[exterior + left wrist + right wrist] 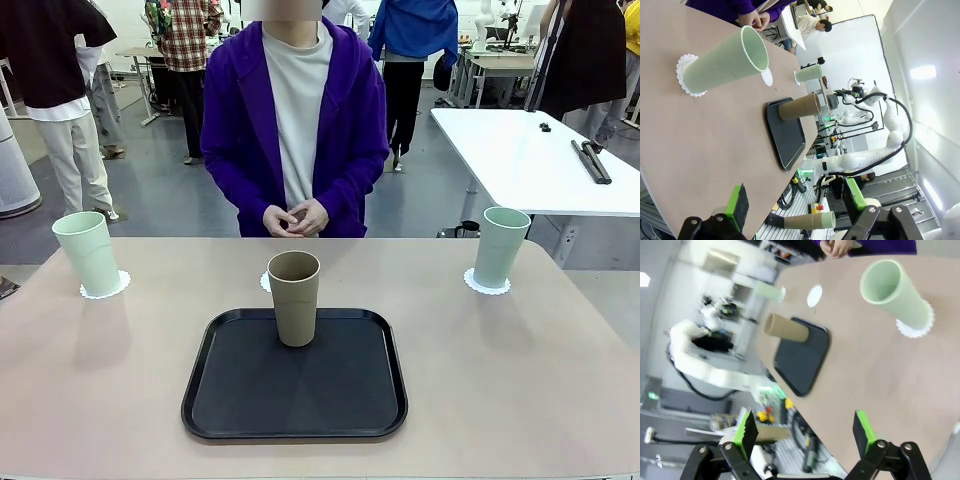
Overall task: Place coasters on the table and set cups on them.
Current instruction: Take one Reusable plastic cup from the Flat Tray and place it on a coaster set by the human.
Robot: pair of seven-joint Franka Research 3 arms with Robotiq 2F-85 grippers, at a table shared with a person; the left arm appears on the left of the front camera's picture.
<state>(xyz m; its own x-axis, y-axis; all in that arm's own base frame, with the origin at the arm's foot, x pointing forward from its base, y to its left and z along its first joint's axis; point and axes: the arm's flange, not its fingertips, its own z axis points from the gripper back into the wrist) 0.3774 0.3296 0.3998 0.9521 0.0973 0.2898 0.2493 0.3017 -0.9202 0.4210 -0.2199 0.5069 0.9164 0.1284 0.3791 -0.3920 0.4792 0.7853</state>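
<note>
Both pincers gaped wide and empty, the left gripper (795, 200) and the right gripper (805, 434) alike. On the table (520, 380), one mint cup (88, 253) sat on its coaster (116, 287) at ten o'clock, and a second mint cup (500, 246) sat on another coaster (487, 288) at two. The tan cup (294, 297) stood on the black tray (250, 400), with a bare coaster (265, 283) just beyond at twelve.

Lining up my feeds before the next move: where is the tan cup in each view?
Front view: tan cup upright at centre, on the far part of the black tray.
Left wrist view: tan cup sideways near centre, rim toward picture right, on the tray's upper end.
Right wrist view: tan cup sideways, upper left of centre, rim toward picture left, at the tray's top.
Shared landmark: the black tray under it.
</note>
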